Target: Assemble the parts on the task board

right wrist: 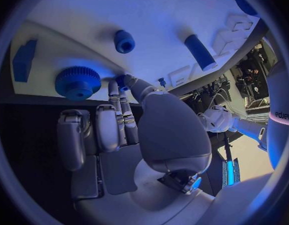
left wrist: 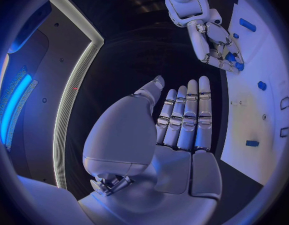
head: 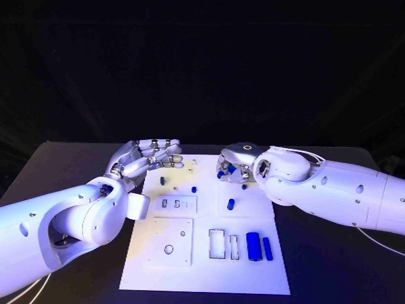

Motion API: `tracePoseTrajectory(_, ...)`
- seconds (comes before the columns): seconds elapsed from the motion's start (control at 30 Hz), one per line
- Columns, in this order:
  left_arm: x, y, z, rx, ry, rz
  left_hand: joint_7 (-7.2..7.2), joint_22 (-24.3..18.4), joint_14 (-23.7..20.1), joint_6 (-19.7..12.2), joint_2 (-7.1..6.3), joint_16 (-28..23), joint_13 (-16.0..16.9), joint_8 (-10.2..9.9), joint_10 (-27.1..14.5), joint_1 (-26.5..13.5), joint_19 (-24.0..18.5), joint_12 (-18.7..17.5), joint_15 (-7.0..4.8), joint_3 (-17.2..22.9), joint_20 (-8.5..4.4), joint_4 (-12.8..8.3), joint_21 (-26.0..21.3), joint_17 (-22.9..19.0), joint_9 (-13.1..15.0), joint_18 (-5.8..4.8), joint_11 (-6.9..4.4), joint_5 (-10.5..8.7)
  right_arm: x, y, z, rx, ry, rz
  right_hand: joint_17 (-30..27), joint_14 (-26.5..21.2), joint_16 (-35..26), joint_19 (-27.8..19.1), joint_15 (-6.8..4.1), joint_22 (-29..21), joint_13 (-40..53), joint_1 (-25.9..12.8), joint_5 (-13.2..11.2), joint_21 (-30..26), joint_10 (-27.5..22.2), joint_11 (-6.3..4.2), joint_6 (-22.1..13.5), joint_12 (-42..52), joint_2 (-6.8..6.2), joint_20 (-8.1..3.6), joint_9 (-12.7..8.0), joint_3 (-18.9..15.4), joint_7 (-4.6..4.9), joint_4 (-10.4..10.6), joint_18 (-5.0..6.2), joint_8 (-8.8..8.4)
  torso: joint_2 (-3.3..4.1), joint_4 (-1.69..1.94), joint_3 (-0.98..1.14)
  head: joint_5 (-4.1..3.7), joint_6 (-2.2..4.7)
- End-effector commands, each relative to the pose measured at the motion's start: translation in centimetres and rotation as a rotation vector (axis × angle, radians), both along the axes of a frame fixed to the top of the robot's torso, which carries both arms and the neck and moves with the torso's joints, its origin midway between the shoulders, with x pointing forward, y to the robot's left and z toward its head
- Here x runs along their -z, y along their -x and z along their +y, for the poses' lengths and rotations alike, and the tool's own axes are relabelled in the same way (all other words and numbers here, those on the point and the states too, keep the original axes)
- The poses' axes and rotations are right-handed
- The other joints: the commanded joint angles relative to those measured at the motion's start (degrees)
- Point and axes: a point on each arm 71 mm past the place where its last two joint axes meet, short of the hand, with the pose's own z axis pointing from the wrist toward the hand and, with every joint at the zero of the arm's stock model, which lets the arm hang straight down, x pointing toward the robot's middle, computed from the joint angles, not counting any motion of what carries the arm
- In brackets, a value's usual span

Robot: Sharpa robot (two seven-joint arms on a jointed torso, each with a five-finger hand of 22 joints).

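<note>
The white task board (head: 212, 278) lies mid-table. My left hand (head: 148, 159) hovers over its far left corner, fingers straight and side by side, holding nothing (left wrist: 182, 130). My right hand (head: 237, 163) is low over the far right part of the board. Its thumb and a fingertip pinch a small blue part (right wrist: 122, 80), right beside a blue gear (right wrist: 77, 82). On the board lie a short blue cylinder (head: 231, 204), a small blue peg (head: 193, 189), a thick blue cylinder (head: 253, 246) and a thinner blue bar (head: 267, 248).
A blue block (right wrist: 24, 60) sits near the board's edge beyond the gear. Raised white plates with cut-outs (head: 171, 240) and slots (head: 223, 244) take up the board's near half. Black table (head: 66, 164) surrounds the board.
</note>
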Motion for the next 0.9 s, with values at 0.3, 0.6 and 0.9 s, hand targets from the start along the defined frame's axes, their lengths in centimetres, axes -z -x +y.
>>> tracePoseTrajectory(0.3,-0.2,0.0,0.1,0.016,0.003,-0.011,0.27,0.08,0.0,0.31,-0.08,-0.25,-0.03,-0.4,0.02,-0.19,-0.12,-0.36,0.22,0.23,0.03,-0.18,0.39,0.0,-0.09,0.06,0.27,0.16,-1.4,0.8,0.6,-0.015,-0.141,-0.119,0.02,2.59,0.34,2.51,-0.75,9.01,0.28,0.5,0.0,0.76,1.12,-0.25,1.37,0.43,0.43,-0.37,0.9,0.29,-0.3,0.06,-0.75,0.75,0.27,-0.04,0.02,0.22,0.53)
tracePoseTrajectory(0.6,-0.1,-0.3,0.7,0.0,-0.002,-0.013,0.29,0.13,-0.07,0.29,-0.05,-0.37,-0.02,-0.49,0.01,-0.13,-0.26,-0.48,0.25,0.34,0.04,-0.3,0.47,-0.02,-0.08,0.04,0.28,0.15,-2.1,0.1,1.9,0.007,-0.204,-0.183,-0.02,2.57,0.33,2.47,-0.77,8.96,0.3,0.56,-0.01,0.73,1.19,-0.29,1.48,0.41,0.4,-0.4,0.97,0.31,-0.32,0.02,-0.74,0.8,0.55,-0.01,0.08,0.24,1.02)
tracePoseTrajectory(0.9,-0.1,-0.3,0.9,-0.006,-0.004,-0.014,0.3,0.14,-0.13,0.3,-0.04,-0.44,-0.02,-0.52,0.01,-0.13,-0.35,-0.52,0.27,0.39,0.06,-0.34,0.49,-0.03,-0.08,0.02,0.29,0.15,-2.1,-0.7,3.4,0.015,-0.208,-0.198,0.03,2.58,0.37,2.44,-0.78,8.93,0.31,0.55,-0.01,0.71,1.2,-0.28,1.47,0.38,0.35,-0.41,0.99,0.31,-0.3,0.02,-0.73,0.78,0.7,-0.02,0.1,0.42,1.25)
